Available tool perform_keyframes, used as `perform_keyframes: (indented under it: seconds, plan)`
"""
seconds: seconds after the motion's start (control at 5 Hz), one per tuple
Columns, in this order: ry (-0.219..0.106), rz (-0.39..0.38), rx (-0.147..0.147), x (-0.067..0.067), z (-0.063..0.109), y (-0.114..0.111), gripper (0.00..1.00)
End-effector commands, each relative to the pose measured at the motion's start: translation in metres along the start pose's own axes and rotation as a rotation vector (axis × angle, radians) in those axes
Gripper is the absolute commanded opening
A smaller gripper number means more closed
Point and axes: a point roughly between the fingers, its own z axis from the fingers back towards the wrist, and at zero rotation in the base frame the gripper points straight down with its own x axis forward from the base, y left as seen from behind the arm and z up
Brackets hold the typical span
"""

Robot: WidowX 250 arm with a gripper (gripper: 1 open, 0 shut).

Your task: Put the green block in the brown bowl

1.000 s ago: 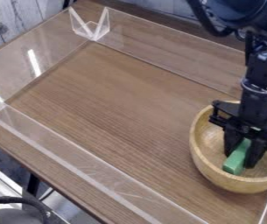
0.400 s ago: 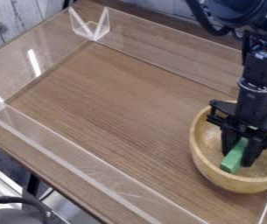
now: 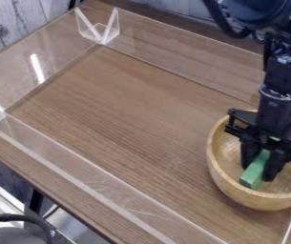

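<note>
Near right: one brown bowl [image 3: 232, 177], wooden, thick-rimmed, on the counter [image 3: 122, 114]. Inside it, one green block [image 3: 255, 172], tilted, low over the bowl's floor; whether its lower end touches the wood I cannot tell. One hand [image 3: 265, 168] points straight down into the bowl, fingers clamped tight on the block's upper part. The block looks rigid, light, matte, not slippery or fragile; pinching its long flat sides should suit it best. Clear walls ring the counter; one clear bracket [image 3: 96, 27] at the far left corner.
</note>
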Motion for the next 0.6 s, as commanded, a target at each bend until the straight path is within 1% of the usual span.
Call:
perform_keyframes:
  seconds: [0.0,0.4]
  plan:
    - [-0.030,0.013,-0.003,0.0085,0.0076,0.0041,0.00]
    - [-0.018,0.014,-0.001,0.0100,0.0045,0.0051,0.00]
